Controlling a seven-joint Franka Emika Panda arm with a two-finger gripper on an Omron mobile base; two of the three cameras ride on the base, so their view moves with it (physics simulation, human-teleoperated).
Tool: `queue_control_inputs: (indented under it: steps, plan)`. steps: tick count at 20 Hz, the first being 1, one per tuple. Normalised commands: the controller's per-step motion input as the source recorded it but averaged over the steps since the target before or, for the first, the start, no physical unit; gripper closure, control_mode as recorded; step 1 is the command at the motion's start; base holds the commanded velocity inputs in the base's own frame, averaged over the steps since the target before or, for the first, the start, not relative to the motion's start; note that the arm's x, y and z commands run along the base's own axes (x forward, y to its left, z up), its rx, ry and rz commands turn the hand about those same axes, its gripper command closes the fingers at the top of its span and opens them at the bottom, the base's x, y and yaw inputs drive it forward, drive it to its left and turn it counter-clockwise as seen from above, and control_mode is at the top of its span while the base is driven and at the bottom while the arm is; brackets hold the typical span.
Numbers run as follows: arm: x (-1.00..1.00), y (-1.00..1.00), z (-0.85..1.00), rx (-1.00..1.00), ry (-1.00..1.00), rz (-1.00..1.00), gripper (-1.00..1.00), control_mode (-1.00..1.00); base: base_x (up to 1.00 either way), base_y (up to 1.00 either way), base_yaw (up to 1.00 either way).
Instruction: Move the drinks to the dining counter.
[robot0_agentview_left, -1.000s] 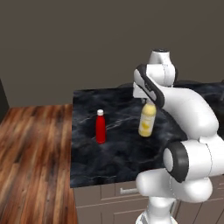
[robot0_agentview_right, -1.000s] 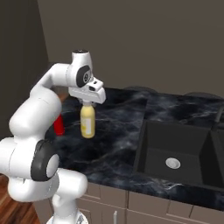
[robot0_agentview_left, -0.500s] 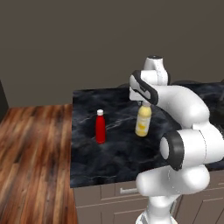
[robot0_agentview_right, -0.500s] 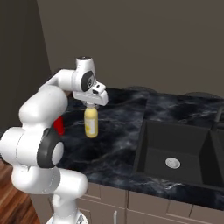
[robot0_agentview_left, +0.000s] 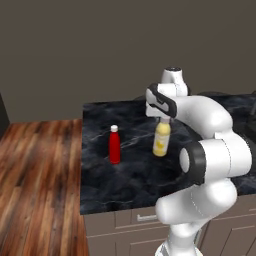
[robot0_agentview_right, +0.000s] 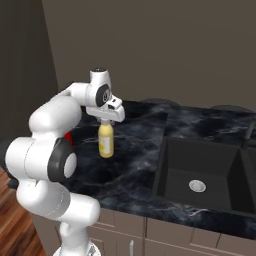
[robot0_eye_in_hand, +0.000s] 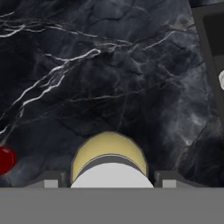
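My gripper (robot0_agentview_left: 163, 119) (robot0_agentview_right: 106, 121) is shut on the pale cap of the yellow juice bottle (robot0_agentview_left: 161, 142) (robot0_agentview_right: 105, 143), which hangs upright with its base close to the black marble worktop (robot0_agentview_left: 130, 180). From the hand view I look straight down on the bottle's cap and yellow shoulder (robot0_eye_in_hand: 107, 146), with the gripper (robot0_eye_in_hand: 109, 181) around them. The red bottle (robot0_agentview_left: 114, 146) (robot0_eye_in_hand: 5, 159) with a white cap stands on the worktop to the left, apart from the gripper. A sliver of that red bottle (robot0_agentview_right: 68, 136) shows behind the arm. The dining counter is out of view.
This worktop sits over drawers with handles (robot0_agentview_left: 145, 217). A dark sink (robot0_agentview_right: 200, 175) (robot0_eye_in_hand: 212, 26) is sunk into it on the right. The worktop's left edge drops to a wooden floor (robot0_agentview_left: 35, 175). A grey wall runs behind.
The arm has reached further out over the worktop and carried the yellow bottle a little away from the base. The red bottle has stayed put.
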Motion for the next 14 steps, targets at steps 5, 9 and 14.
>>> queue_control_inputs:
  steps: [5,9,14]
  plan:
    - [0.16,0.00,-0.16,0.00,0.00,0.00,1.00,-1.00,0.00,0.00,0.00]
    - [0.15,0.00,-0.18,0.00,0.00,0.00,1.00,-1.00,0.00,0.00,0.00]
    - [0.15,0.00,-0.18,0.00,0.00,0.00,1.00,-1.00,0.00,0.00,0.00]
